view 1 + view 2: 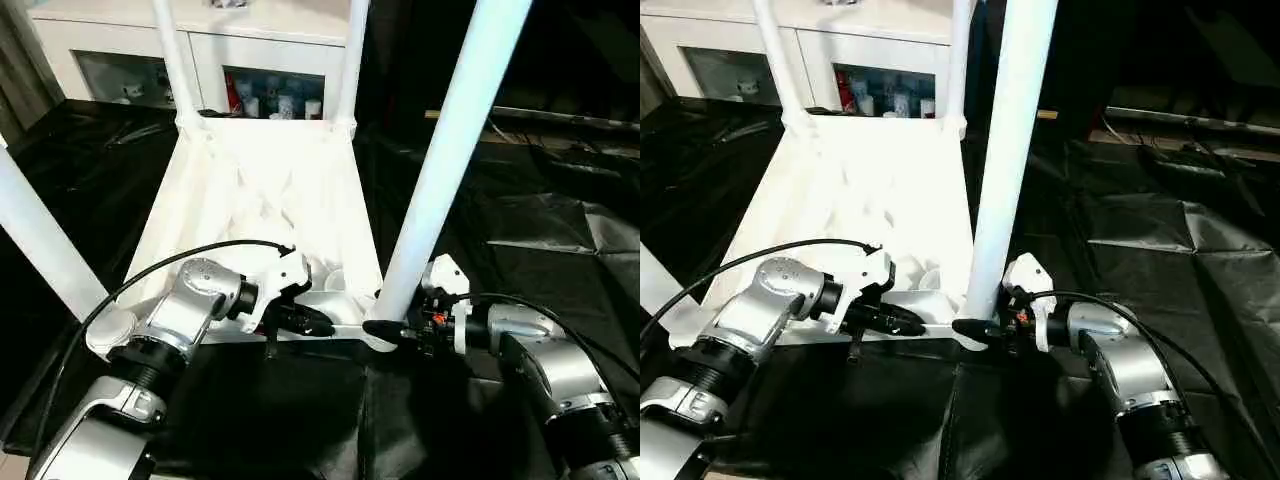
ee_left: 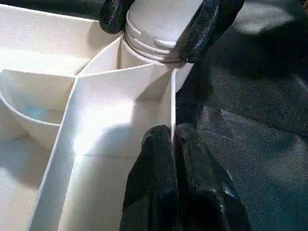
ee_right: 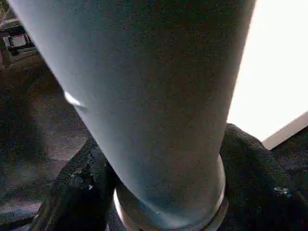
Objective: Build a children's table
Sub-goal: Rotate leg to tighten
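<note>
1. We work on a floor covered in black plastic sheeting [image 1: 560,240], with a white cabinet [image 1: 250,60] holding small items behind glass at the far side.

2. The table top [image 1: 260,200] lies upside down on the sheeting, ribbed underside up. Legs stand in the two far corner sockets, another rises at the near left, and the near-right leg [image 1: 445,170] stands in its socket just ahead of us, leaning slightly to the right.

3. Our right gripper [image 1: 385,332] is clamped around the collared base of that near-right leg — the right wrist view shows a black finger on either side of the collar.

4. Our left gripper [image 2: 172,144] has its two fingers pinched together on the thin near wall of the top, close beside the same corner socket [image 2: 144,53], bracing the top.

5. The step in hand looks like seating this last leg. To do it well, we keep the left pinch firm so the top does not slide, bring the leg upright, and press or twist it straight down the socket's axis — not sideways.

6. We judge the seating by the collar: it should sit evenly on the socket rim all round before we let go.
</note>
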Available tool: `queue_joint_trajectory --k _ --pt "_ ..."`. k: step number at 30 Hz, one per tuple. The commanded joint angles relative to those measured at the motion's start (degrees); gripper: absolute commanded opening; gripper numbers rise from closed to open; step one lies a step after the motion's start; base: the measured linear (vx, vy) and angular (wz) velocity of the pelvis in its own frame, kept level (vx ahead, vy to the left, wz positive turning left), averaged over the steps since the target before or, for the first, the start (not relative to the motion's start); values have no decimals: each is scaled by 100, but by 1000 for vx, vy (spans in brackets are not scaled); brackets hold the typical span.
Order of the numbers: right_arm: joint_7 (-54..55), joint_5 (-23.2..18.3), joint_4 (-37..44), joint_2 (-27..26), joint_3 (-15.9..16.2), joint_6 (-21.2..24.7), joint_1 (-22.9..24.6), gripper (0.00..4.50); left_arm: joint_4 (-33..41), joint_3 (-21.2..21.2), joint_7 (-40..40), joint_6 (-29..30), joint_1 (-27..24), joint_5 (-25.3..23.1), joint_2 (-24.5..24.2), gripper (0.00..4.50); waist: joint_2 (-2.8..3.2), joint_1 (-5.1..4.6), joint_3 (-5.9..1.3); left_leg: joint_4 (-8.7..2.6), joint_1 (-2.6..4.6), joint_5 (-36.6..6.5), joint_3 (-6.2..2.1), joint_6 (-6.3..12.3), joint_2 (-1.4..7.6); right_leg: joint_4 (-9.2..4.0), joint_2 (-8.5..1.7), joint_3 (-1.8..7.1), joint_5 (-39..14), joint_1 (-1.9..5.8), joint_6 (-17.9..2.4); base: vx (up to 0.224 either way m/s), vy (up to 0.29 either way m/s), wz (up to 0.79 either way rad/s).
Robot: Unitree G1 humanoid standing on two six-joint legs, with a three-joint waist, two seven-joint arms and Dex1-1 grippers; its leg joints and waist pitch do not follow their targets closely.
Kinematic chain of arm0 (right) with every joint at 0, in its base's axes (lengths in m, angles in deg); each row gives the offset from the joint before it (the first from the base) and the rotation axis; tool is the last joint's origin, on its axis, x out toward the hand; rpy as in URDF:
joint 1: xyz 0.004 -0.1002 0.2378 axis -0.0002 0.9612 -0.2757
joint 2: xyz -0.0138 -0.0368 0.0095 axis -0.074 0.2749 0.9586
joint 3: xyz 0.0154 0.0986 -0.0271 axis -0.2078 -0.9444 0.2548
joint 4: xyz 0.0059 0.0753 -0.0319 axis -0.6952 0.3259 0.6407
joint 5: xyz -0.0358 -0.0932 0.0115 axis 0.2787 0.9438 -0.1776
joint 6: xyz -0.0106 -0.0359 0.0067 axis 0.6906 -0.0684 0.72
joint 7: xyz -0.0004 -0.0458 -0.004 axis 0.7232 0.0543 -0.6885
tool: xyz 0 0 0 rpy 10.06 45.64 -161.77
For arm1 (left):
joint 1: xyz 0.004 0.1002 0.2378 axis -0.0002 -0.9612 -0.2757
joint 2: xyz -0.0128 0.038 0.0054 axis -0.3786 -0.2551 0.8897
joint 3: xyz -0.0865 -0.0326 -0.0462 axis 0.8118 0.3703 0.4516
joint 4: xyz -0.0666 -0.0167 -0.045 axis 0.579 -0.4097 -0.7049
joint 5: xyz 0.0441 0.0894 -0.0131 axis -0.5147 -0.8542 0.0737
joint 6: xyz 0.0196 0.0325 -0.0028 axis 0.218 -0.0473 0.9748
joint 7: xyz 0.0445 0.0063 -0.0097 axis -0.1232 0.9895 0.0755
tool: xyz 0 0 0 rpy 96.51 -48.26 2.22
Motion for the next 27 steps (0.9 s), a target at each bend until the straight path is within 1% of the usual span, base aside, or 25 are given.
queue_joint_trajectory --k 1,3,4,5,6,7,8,9,10,11,12,13,14,15,16,17,18,19,20,21,22,23,24,25,27 --pt "-166 -68 163 -63 252 38 79 265 -173 -301 -121 88 -159 -138 98 0 -25 -22 -197 -311 24 -708 28 524 120 -299 -189 158 222 236 -1607 0 0 0" --pt "-87 -37 162 -91 254 32 103 265 -230 -263 -283 39 -140 -172 143 0 -24 -20 -197 -310 31 -749 28 524 124 -304 -192 158 160 233 -1608 0 0 0" --pt "120 42 134 -166 236 21 135 265 -355 -189 -573 -36 -95 -229 232 0 -25 -15 -184 -315 32 -775 32 514 126 -318 -194 161 101 222 -1592 0 0 0" --pt "120 42 134 -166 236 21 135 265 -355 -189 -573 -36 -95 -229 232 0 -25 -14 -178 -321 38 -833 32 496 127 -326 -191 160 9 219 -1581 0 0 0" --pt "348 92 84 -261 187 32 150 264 -460 -134 -838 -72 -50 -282 311 0 -39 -13 -166 -335 36 -987 31 442 126 -348 -197 162 -262 220 -1527 0 0 0" --pt "348 92 84 -261 187 32 150 264 -460 -134 -838 -72 -50 -282 311 0 -30 -11 -159 -342 44 -1063 33 406 128 -366 -201 167 -411 206 -1496 0 0 0" --pt "808 180 -57 -448 80 83 144 264 -608 -60 -1234 -67 13 -341 450 0 -33 -15 -129 -372 58 -1340 27 302 133 -411 -205 168 -865 182 -1415 0 0 0" --pt "1441 243 -242 -732 -92 175 140 264 -748 -7 -1669 -43 72 -407 637 0 -27 -30 -105 -393 73 -1632 25 166 126 -461 -209 175 -1412 143 -1289 -53 0 3" --pt "1880 266 -360 -938 -219 254 135 264 -824 17 -1939 -15 104 -444 772 0 -23 -40 -84 -407 87 -1783 19 76 126 -492 -212 178 -1723 111 -1216 -71 -2 1" --pt "2183 276 -440 -1083 -310 312 132 264 -868 29 -2111 8 122 -467 865 0 -29 -66 -74 -419 106 -2107 -17 -76 111 -554 -238 167 -2443 80 -999 -71 -2 1" --pt "2523 263 -513 -1262 -422 383 132 264 -875 5 -2186 61 124 -474 965 0 -48 -80 -86 -443 80 -2178 -69 -142 106 -579 -243 149 -2773 110 -778 -65 6 -4" --pt "2776 257 -548 -1411 -490 443 146 264 -842 -47 -2188 112 105 -482 1045 0 -40 -79 -88 -450 81 -2189 -68 -139 106 -598 -242 156 -2818 95 -710 0 0 0" --pt "2776 257 -548 -1411 -490 443 146 264 -842 -47 -2188 112 105 -482 1045 0 -37 -87 -87 -453 97 -2230 -69 -134 114 -618 -242 170 -2817 56 -649 0 0 0" --pt "3130 279 -588 -1612 -554 494 155 264 -829 -101 -2273 154 99 -505 1189 0 -34 -94 -79 -463 79 -2265 -76 -130 109 -629 -237 169 -2827 53 -601 0 0 0" --pt "3437 295 -636 -1780 -613 538 147 264 -818 -142 -2334 185 92 -518 1317 0 -31 -105 -80 -470 83 -2319 -80 -147 105 -640 -232 169 -2860 33 -565 0 0 0" --pt "3717 340 -690 -1923 -646 543 127 264 -798 -181 -2397 209 78 -536 1433 0 -11 -108 -78 -471 88 -2363 -90 -164 103 -643 -233 166 -2887 28 -547 0 0 0" --pt "3740 356 -699 -1933 -637 531 121 264 -796 -187 -2406 212 77 -540 1446 0 -17 -127 -79 -475 92 -2421 -93 -181 102 -658 -226 161 -2896 18 -521 0 0 0" --pt "4048 646 -841 -2049 -490 322 20 264 -792 -272 -2537 218 64 -608 1636 0 -15 -153 -92 -471 103 -2489 -96 -210 104 -661 -226 156 -2851 6 -530 0 0 0" --pt "4107 755 -881 -2063 -432 243 -13 264 -806 -293 -2575 199 65 -634 1681 0 -15 -170 -96 -479 92 -2481 -104 -211 103 -653 -221 149 -2764 21 -541 0 0 0" --pt "4152 789 -912 -2109 -456 159 -56 264 -842 -322 -2599 161 77 -671 1708 0 -11 -188 -103 -489 80 -2455 -107 -195 107 -641 -209 146 -2553 37 -577 0 0 0" --pt "4152 789 -912 -2109 -456 159 -56 264 -842 -322 -2599 161 77 -671 1708 0 -6 -196 -101 -492 86 -2480 -103 -184 106 -642 -205 143 -2478 31 -601 0 0 0" --pt "4176 773 -926 -2149 -503 116 -84 299 -869 -338 -2609 132 85 -692 1716 0 -13 -216 -107 -491 70 -2456 -98 -145 98 -631 -195 149 -2324 42 -645 0 0 0" --pt "4075 606 -906 -2196 -604 106 -132 320 -876 -337 -2603 110 81 -692 1689 0 -9 -233 -94 -501 51 -2506 -99 -122 98 -632 -195 149 -2321 42 -661 0 0 0" --pt "4050 593 -900 -2192 -603 106 -134 334 -875 -336 -2595 106 80 -690 1680 0 -7 -235 -92 -501 58 -2552 -98 -113 96 -638 -197 146 -2380 38 -656 0 0 0" --pt "3961 549 -881 -2179 -600 103 -144 336 -869 -332 -2567 93 76 -684 1650 0 -11 -229 -103 -493 64 -2532 -96 -97 100 -649 -213 158 -2421 37 -650 0 0 0"
